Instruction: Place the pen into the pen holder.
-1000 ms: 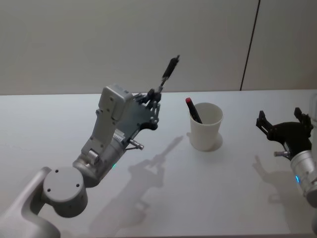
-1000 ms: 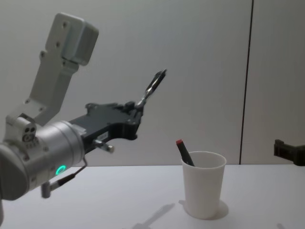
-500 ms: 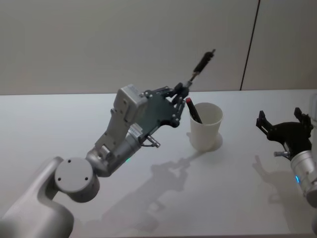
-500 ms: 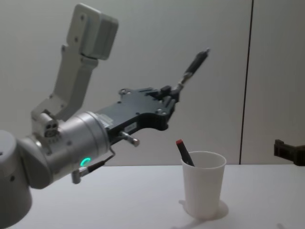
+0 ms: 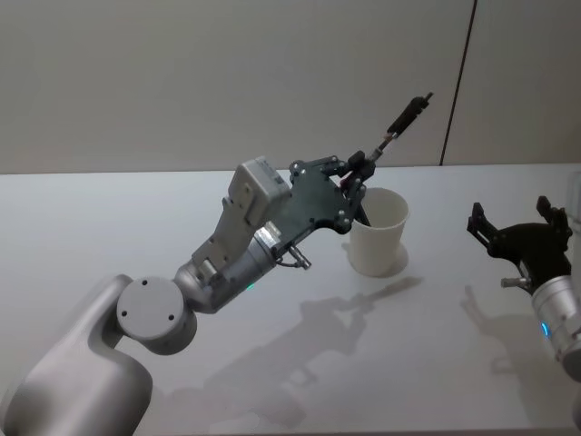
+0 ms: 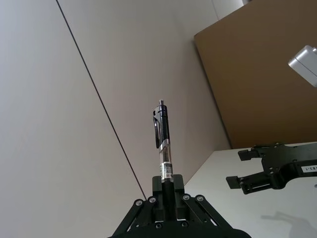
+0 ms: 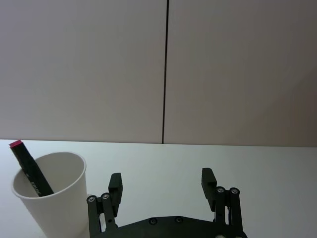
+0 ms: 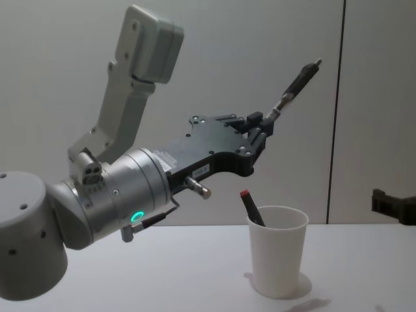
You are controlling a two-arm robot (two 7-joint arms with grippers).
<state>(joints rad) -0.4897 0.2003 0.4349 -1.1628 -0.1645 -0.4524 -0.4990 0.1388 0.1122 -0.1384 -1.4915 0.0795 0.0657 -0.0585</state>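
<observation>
The black pen (image 5: 406, 115), clamped tilted in the closed left pincer (image 5: 361, 166), has been carried rightward, now above the left rim of the white paper cup (image 5: 379, 238); the right pincer (image 5: 513, 218) is parked open, empty, at the right.

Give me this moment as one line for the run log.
left gripper shut on pen, raised near pen holder | pen tilted, not yet in | red-capped pen in holder | right gripper open, parked right

A red-capped marker (image 8: 250, 209) takes the left of the pen holder (image 8: 278, 260)'s mouth; its right half is free. The left pincer (image 8: 264, 125), clamping the pen (image 8: 298, 83), hangs over the left rim. Bare bench (image 5: 440, 272) separates the holder and the spread right pincer (image 5: 511, 216).
</observation>
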